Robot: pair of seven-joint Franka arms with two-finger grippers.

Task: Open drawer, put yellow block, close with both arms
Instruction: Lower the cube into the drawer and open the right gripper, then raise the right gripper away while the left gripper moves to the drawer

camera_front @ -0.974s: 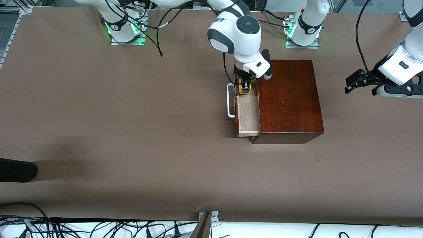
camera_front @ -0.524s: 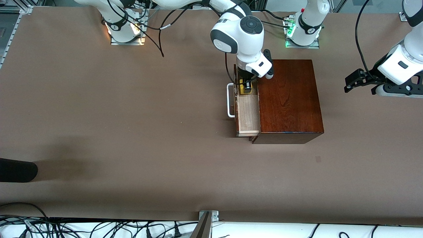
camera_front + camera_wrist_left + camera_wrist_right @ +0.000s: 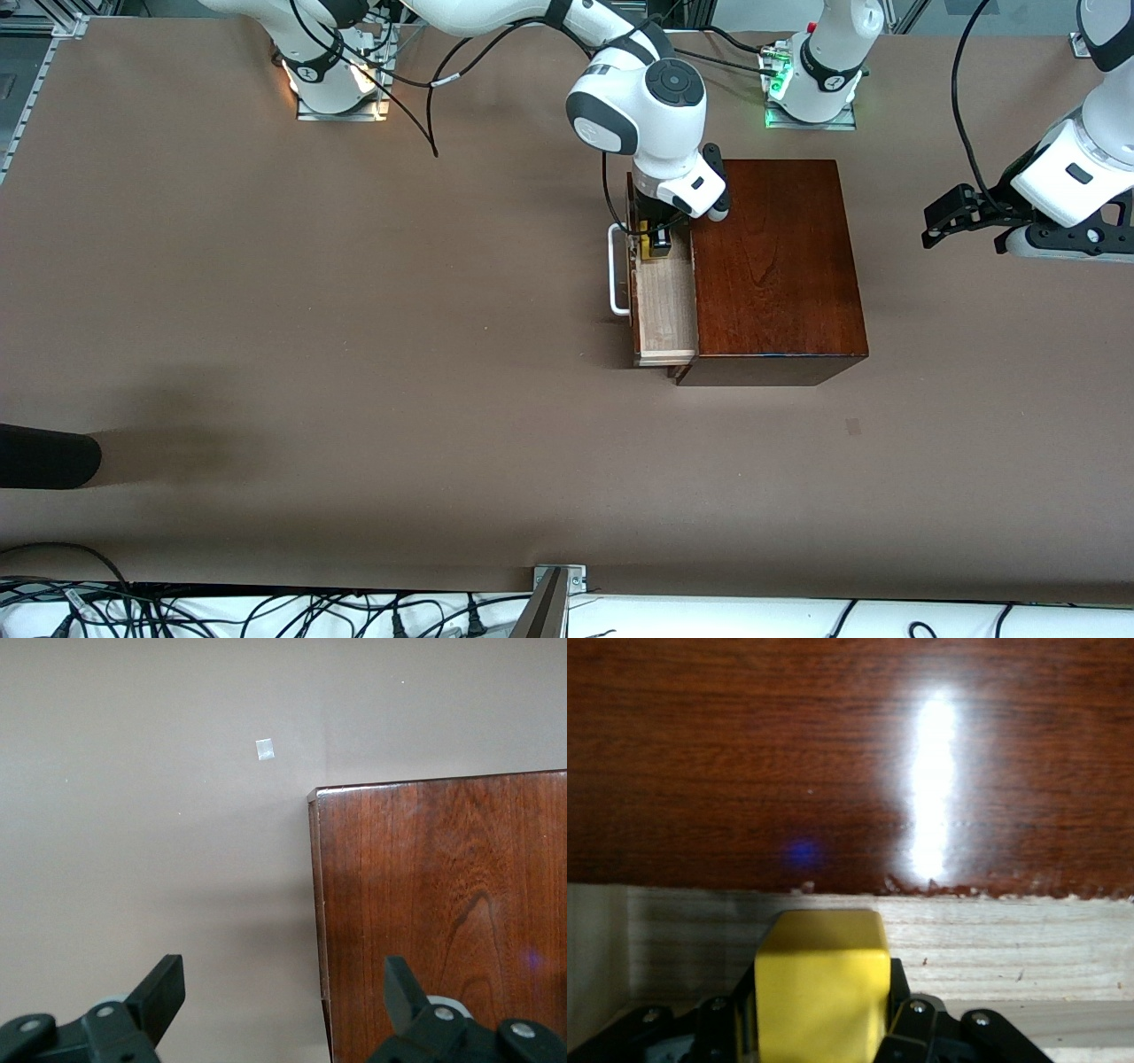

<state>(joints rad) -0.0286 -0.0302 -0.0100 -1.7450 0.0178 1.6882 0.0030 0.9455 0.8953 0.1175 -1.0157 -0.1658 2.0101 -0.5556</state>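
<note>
The counter (image 3: 354,354) is lying bare and brown across the front view, and the box (image 3: 771,266) is serving as the landmark here, sitting toward the left arm's end of the counter. A small pale mark (image 3: 852,426) is showing on the counter nearer to the front camera than the box.

The drawer (image 3: 664,310) is standing pulled out of the box toward the right arm's end of the counter, its pale-wood floor lying bare at the end nearer the front camera. Its white handle (image 3: 616,270) is sticking out from the dark front panel, away from the box.

At the drawer's end farther from the front camera, the right tool (image 3: 657,241) is reaching down into the tray, just beside the box's wall. Its fingers are clamping the block (image 3: 649,245) from two sides. In the right wrist view the block (image 3: 822,979) is sitting squarely between the black fingers (image 3: 921,1028), with the drawer's pale floor under it and the box's glossy dark wall rising just ahead. Whether the block is touching the floor cannot be told.

The left tool (image 3: 952,217) is waiting in the air, well apart from the box, over the counter at the left arm's end. In the left wrist view its fingers (image 3: 164,992) are standing wide apart with nothing between them, looking down at a corner of the box.
</note>
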